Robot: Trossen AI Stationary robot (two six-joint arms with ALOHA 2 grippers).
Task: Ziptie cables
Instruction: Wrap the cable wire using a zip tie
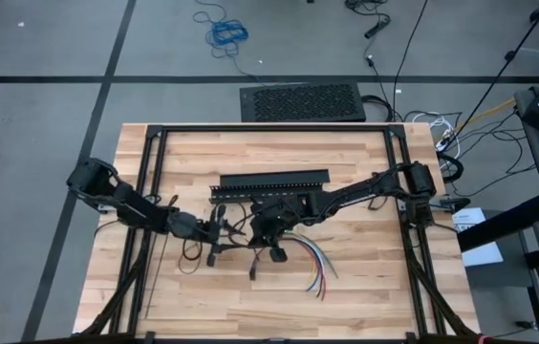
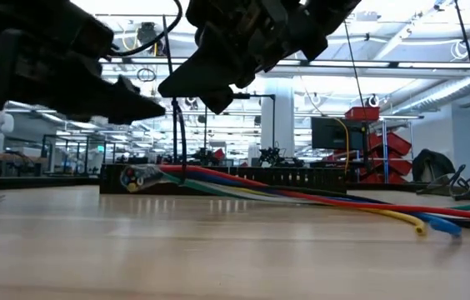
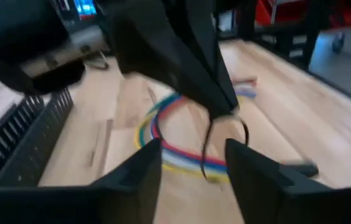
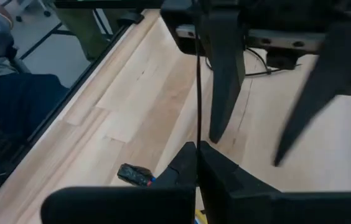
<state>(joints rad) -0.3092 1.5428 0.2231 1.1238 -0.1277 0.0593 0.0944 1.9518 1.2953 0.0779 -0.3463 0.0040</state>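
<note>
The cables (image 1: 315,260) are a bundle of coloured wires lying flat on the wooden table, with ends fanned toward the near right. They also show in the low view (image 2: 302,196) and curve under the grippers in the left wrist view (image 3: 163,140). My right gripper (image 1: 268,229) hovers over their far end, shut on a thin black ziptie (image 4: 198,93). The ziptie hangs down to the cables (image 2: 181,142). My left gripper (image 1: 214,234) is just to the left, open (image 3: 194,180), its fingers standing either side of the hanging ziptie (image 3: 208,140) without touching it. My right gripper (image 4: 197,163) pinches the ziptie between its two fingertips, at the upper part of the strap (image 4: 198,146). It comes from above, slanting down. The strap hangs below the fingers (image 3: 225,109) and curls into a small loop (image 3: 241,130) over the cables.
A long black slotted channel (image 1: 269,183) lies just beyond the grippers, across the table (image 3: 20,137). Small black pieces lie near the cables (image 1: 252,268) (image 4: 135,174). Black frame rails (image 1: 145,191) run along both table sides. Bare wood lies toward the near edge.
</note>
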